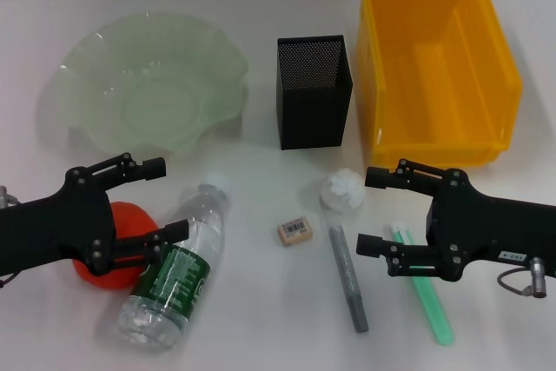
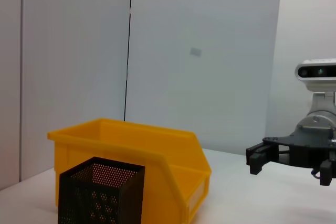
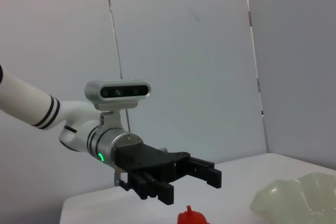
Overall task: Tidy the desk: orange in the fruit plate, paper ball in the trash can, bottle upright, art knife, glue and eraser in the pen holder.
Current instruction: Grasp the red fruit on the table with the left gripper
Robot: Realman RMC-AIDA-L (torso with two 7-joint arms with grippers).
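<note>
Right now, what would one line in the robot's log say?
left gripper open above orange | right gripper open above art knife | bottle lying down

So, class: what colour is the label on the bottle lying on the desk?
Dark green with white print, on the clear bottle. The head view shows it best.

The left gripper (image 1: 161, 200) is hovering at the near left, its fingers (image 1: 143, 167) spread wide and pointing right. The right gripper (image 1: 372, 210) is hovering at the near right, its fingers (image 1: 391, 177) spread wide and pointing left toward the other.
</note>
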